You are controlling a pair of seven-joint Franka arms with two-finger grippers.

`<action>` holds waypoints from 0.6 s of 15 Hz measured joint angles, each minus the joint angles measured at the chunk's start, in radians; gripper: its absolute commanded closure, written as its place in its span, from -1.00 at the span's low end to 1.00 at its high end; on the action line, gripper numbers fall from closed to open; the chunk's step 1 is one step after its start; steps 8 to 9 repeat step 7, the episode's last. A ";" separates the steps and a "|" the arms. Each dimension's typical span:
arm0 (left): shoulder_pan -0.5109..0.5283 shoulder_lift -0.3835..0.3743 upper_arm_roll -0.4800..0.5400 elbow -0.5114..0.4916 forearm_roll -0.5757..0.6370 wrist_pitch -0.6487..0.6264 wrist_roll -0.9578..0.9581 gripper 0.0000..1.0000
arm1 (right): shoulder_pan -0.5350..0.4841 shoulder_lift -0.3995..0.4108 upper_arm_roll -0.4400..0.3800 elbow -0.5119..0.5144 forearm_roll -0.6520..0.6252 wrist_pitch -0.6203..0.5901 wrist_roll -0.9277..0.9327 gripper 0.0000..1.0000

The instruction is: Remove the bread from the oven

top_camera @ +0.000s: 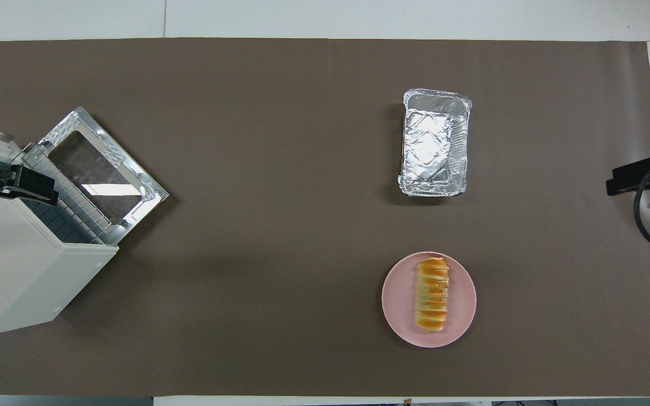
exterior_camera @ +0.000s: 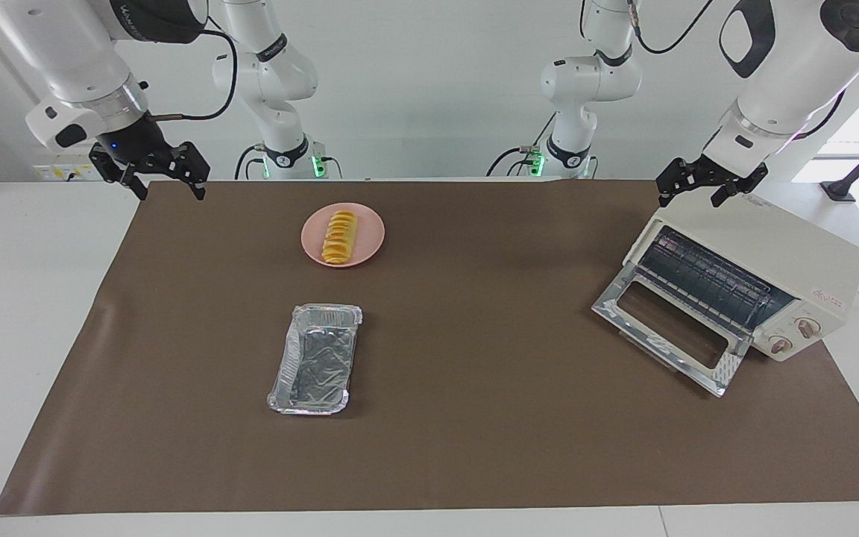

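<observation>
The bread [exterior_camera: 339,237] lies on a pink plate [exterior_camera: 368,246], out of the oven [exterior_camera: 795,268] and well apart from it, toward the right arm's end of the table [exterior_camera: 474,447]. An empty foil tray [exterior_camera: 315,358] sits farther from the robots than the plate. The oven stands at the left arm's end with its door [exterior_camera: 664,339] folded down and only the bare rack [exterior_camera: 705,280] showing inside, so the task looks done.

The right gripper [exterior_camera: 152,170] hangs high over the middle of the table's edge at its own end, jaws spread and empty. The left gripper [exterior_camera: 707,183] hangs just over the top edge of the oven, jaws spread, holding nothing.

Little is left to spoil, but a few risks stand:
- The left gripper is close to the oven's top; a drop or a sideways swing could knock the light box and shift it
- The open door juts toward the middle of the table, so an arm sweeping low across could catch it
- The loaf rests loose on a shallow plate; a nudge to the plate could roll it off
</observation>
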 measured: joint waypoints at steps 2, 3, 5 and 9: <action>0.000 0.000 0.000 0.000 0.000 0.000 0.000 -1.00 | -0.002 0.001 0.000 0.002 -0.001 -0.007 0.000 -1.00; 0.000 0.000 0.000 0.000 0.000 0.000 0.000 -1.00 | -0.003 0.003 0.000 0.002 -0.001 -0.007 0.000 -1.00; 0.000 0.000 0.000 0.000 0.000 0.000 0.000 -1.00 | -0.005 0.005 0.000 0.002 -0.001 -0.008 0.000 -1.00; 0.000 0.000 0.000 0.000 0.000 0.000 0.000 -1.00 | -0.005 0.006 0.000 0.002 -0.001 -0.010 0.000 -1.00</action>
